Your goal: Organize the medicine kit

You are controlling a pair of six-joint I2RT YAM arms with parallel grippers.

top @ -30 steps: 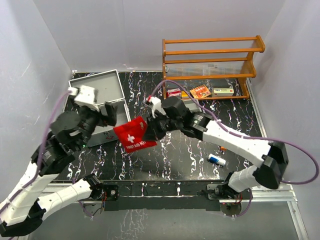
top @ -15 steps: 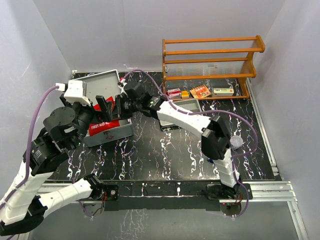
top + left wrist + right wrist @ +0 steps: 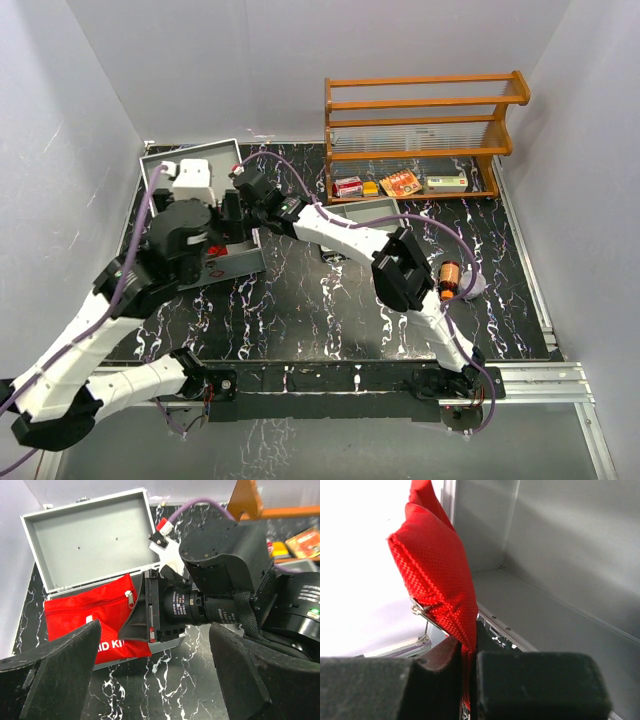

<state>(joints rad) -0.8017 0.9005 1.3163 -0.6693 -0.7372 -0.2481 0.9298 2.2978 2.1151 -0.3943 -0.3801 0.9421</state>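
Right gripper clamped on red first-aid pouch; recommend lowering it flat inside the open metal case before release.

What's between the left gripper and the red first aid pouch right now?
The right gripper, pinching the red pouch in the open case; the left wrist view shows it best.

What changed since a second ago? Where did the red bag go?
The right gripper carried the red bag left, from above the middle of the table into the open case, and still pinches its edge. The left gripper stayed open near the case. The rack and its boxes did not move.
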